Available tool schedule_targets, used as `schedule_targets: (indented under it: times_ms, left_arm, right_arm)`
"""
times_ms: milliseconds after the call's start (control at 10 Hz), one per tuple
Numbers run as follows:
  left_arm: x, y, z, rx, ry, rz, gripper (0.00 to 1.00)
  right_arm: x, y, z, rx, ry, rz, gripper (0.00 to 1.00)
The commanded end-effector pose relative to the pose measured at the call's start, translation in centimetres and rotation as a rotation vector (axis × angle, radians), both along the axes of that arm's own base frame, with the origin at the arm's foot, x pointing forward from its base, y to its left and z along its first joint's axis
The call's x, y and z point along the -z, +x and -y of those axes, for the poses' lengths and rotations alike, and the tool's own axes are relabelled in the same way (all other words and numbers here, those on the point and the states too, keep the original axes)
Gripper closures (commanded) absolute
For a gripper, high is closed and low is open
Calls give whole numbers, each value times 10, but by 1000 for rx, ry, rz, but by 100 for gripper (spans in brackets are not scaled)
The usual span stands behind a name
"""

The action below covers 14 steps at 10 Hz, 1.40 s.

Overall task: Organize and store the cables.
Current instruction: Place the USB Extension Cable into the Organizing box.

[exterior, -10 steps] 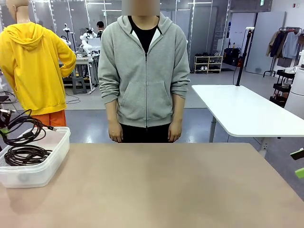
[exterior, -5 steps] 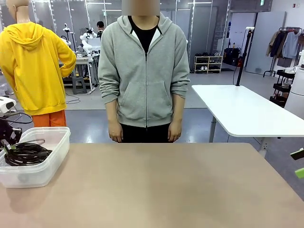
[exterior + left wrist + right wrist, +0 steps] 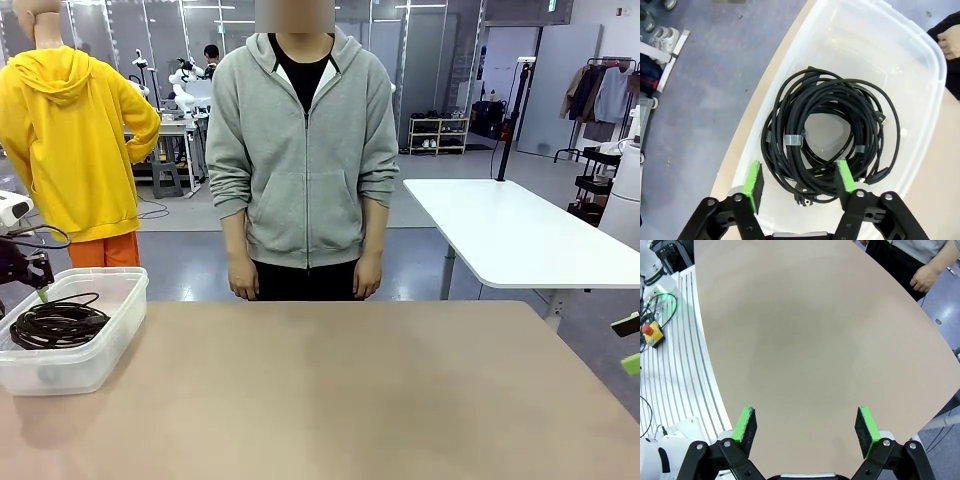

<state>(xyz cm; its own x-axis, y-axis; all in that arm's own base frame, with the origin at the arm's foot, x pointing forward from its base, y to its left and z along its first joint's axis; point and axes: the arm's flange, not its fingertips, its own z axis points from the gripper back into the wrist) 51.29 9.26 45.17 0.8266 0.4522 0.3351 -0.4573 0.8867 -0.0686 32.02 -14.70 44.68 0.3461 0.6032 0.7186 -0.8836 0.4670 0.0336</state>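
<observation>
Coiled black cables lie stacked in a clear plastic bin at the table's left edge. In the left wrist view the cables rest on the floor of the bin, bound with small tape bands. My left gripper hovers above them, open, nothing between its green pads. In the front view the left gripper sits just above the bin's back left corner. My right gripper stands open over bare table, and its green pads peek in at the right edge of the front view.
A person in a grey hoodie stands at the far side of the table, hands hanging down. One of the person's hands shows beyond the bin. The tan tabletop is bare to the right of the bin.
My left gripper held a cable coil above the bin a second ago. It lowered the coil into the bin, opened, and rose a little. The right arm has not moved.
</observation>
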Motion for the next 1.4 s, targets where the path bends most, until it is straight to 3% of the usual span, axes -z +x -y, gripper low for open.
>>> schedule_targets:
  times_ms: [0,100,200,1300]
  left_arm:
    - [4,-9,10,-34,30,21,13]
    - [4,-11,13,-38,33,24,3]
    - [5,-14,17,-45,40,24,0]
    - [1,-5,10,-11,0,0,0]
  right_arm:
    - [2,-1,0,-17,8,17,0]
    - [2,-1,0,-17,8,17,0]
    - [2,-1,0,-17,8,17,0]
    - [2,-1,0,-17,8,17,0]
